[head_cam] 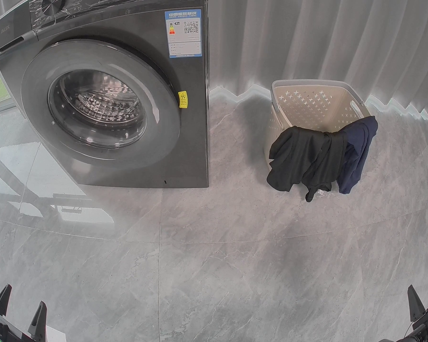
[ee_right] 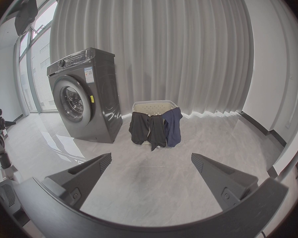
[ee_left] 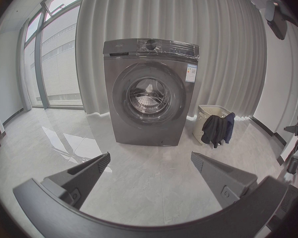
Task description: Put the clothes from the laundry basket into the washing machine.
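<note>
I see the washing machine (head_cam: 104, 91) standing on the grey floor (head_cam: 252, 262) ahead to my left, its round door shut. The laundry basket (head_cam: 314, 100) stands to the right of it by the white curtain (head_cam: 342, 24), with a strip of floor between them. Two black garments (head_cam: 299, 160) and a navy garment (head_cam: 359, 150) hang over the basket's near rim, touching each other. My left fingers (ee_left: 86, 172) are spread wide, empty, facing the machine. My right fingers (ee_right: 222, 179) are also wide and empty, facing the basket; all three garments lie well apart from either pair
</note>
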### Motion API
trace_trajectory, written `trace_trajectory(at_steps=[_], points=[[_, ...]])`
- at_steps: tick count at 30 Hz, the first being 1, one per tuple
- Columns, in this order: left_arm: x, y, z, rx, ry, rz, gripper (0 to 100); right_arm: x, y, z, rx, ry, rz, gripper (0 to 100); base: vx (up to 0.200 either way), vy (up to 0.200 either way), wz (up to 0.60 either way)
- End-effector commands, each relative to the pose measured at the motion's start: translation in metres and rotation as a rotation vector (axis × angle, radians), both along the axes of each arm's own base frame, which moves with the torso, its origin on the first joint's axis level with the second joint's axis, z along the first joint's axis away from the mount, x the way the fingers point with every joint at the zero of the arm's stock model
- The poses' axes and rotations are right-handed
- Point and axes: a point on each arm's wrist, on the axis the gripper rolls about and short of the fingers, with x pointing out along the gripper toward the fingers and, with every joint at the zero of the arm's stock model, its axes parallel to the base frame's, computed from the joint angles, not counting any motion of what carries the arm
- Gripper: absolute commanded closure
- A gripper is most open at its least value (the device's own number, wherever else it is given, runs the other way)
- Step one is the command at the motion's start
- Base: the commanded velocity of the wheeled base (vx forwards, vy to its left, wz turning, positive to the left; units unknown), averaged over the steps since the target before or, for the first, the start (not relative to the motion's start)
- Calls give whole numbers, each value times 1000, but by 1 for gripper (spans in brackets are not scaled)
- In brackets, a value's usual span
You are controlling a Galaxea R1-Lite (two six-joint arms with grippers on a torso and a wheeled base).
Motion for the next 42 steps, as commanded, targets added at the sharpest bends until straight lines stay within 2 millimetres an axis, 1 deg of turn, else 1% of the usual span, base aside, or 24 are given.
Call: trace_trajectory(at_steps=[1, 42], points=[[0, 0, -5, 1, 1, 0, 0, 0, 0, -5, 0, 1, 2, 0, 0, -200, 0], [0, 0, -5, -1, 1, 0, 0, 0, 0, -5, 1, 1, 0, 0, 0, -200, 0]])
